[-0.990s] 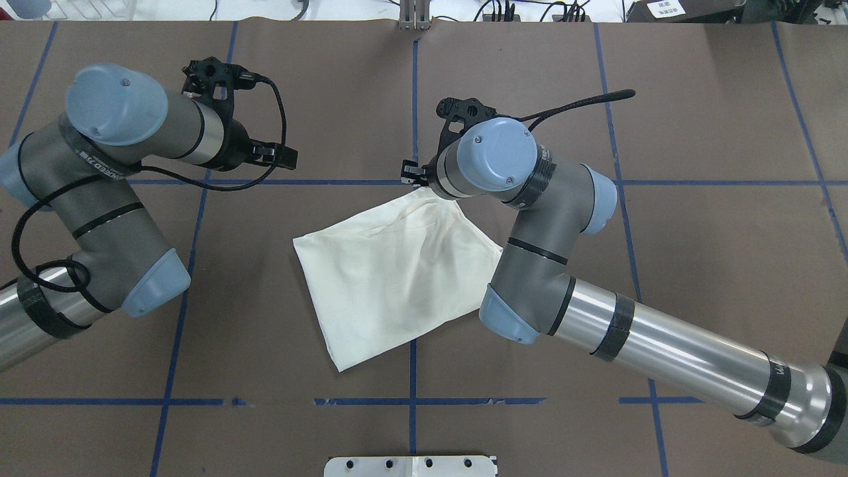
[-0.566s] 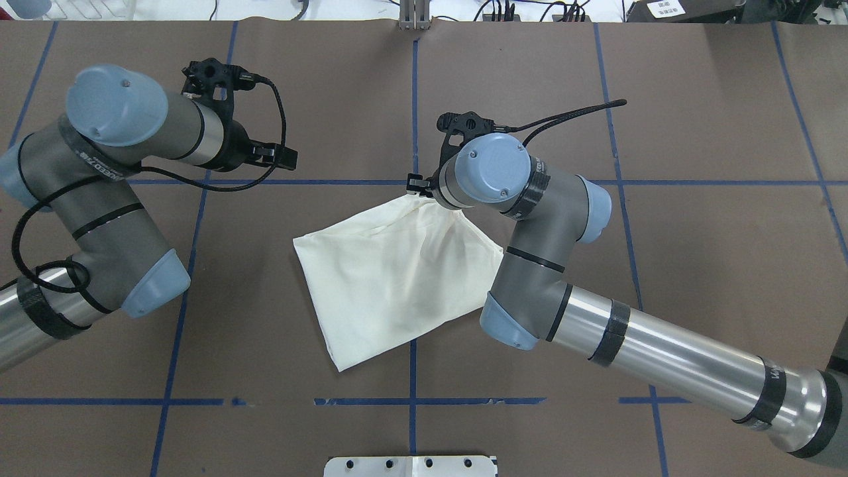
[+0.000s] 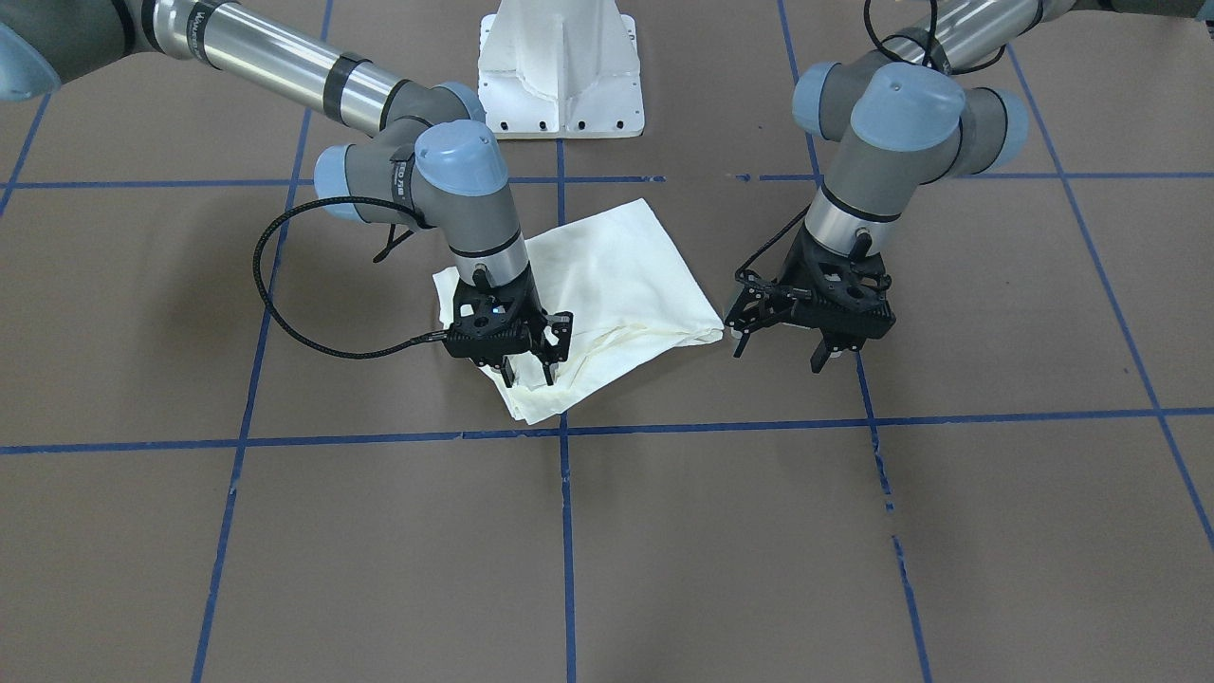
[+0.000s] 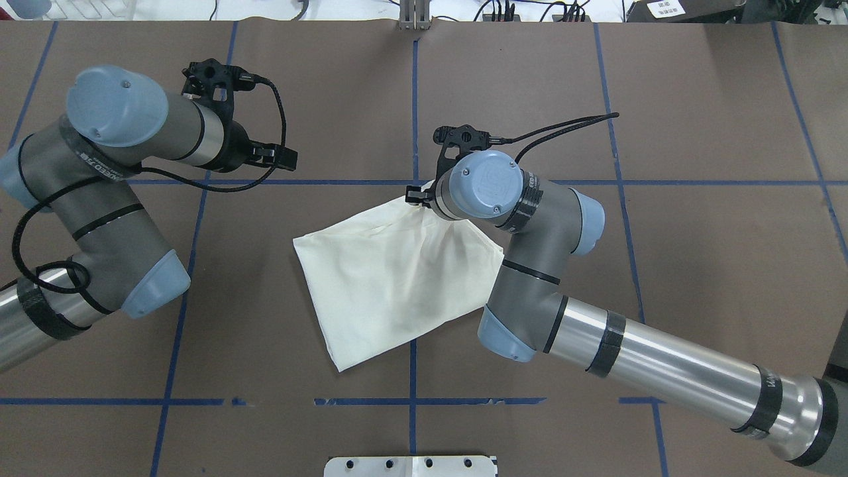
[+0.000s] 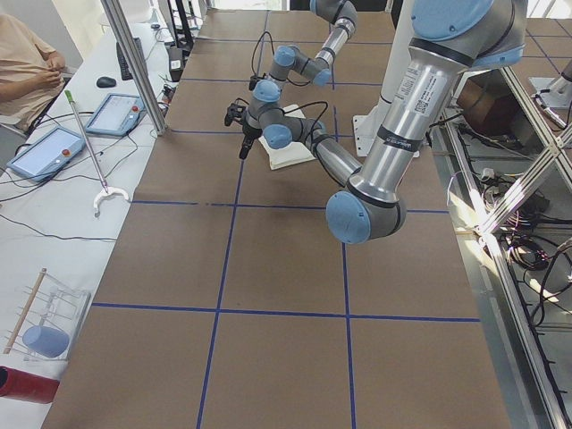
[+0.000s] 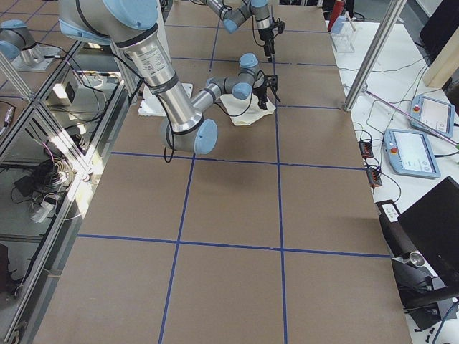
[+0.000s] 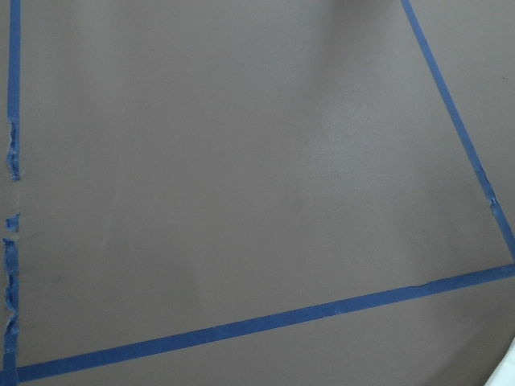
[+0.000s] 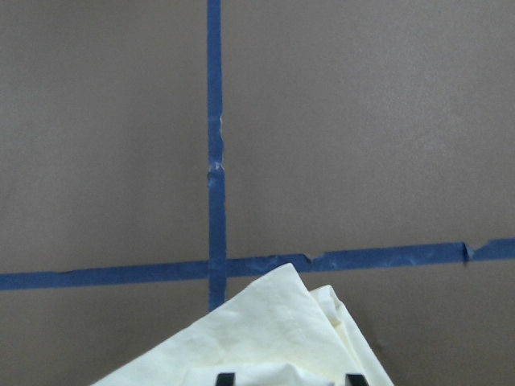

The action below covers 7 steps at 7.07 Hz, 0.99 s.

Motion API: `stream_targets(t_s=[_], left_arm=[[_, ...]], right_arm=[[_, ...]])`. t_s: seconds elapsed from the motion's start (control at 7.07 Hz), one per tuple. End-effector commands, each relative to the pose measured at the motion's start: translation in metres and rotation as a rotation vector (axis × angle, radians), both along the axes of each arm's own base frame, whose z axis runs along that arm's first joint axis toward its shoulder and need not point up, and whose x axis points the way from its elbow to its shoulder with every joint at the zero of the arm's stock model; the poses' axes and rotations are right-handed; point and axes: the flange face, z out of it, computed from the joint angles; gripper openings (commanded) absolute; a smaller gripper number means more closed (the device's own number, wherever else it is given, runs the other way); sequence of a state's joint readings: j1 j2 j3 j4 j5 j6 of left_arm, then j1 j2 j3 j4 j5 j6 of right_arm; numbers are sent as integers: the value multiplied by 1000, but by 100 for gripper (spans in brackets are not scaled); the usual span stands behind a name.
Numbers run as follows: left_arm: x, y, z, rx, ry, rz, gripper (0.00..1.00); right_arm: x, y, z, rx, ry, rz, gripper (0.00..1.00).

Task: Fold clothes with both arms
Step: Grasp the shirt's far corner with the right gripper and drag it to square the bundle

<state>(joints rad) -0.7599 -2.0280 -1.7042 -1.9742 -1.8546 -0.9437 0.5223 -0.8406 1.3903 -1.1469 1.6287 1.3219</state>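
Directly beneath the right end effector (image 3: 529,368), whose parted fingers straddle its far corner gripping nothing, lies the folded shirt (image 4: 391,278); the left end effector (image 3: 780,349), open and empty, hangs beside it over bare bench (image 4: 695,265).

Bare table (image 4: 695,132) surrounds the shirt (image 4: 391,278); right arm (image 4: 530,265) overhangs its edge.

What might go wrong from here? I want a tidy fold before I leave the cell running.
The right pincer stands over the far corner of the folded T-shirt, jaws apart. That corner shows several loose layers, so a grasp might catch only some and spoil the fold. The left pincer hangs open beside the shirt's other corner, touching nothing; if only one arm pulls, the bundle may slide across the brown table cover.
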Motion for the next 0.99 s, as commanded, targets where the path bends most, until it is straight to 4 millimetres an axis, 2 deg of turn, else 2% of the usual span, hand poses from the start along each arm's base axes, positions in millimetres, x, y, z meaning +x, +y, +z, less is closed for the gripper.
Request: stream_targets(t_s=[0.0, 0.14, 0.57, 0.71, 0.85], left_arm=[[0, 0, 0, -2, 1, -1, 100], [0, 0, 0, -2, 1, -1, 100], [0, 0, -1, -3, 3, -2, 100], [0, 0, -2, -2, 4, -3, 100], [0, 0, -2, -12, 9, -9, 100]], right_arm=[[1, 4, 25, -15, 33, -3, 0], [2, 5, 30, -20, 39, -6, 0], [14, -2, 15, -31, 67, 6, 0], [36, -6, 25, -61, 122, 34, 0], [63, 7, 40, -65, 158, 51, 0]])
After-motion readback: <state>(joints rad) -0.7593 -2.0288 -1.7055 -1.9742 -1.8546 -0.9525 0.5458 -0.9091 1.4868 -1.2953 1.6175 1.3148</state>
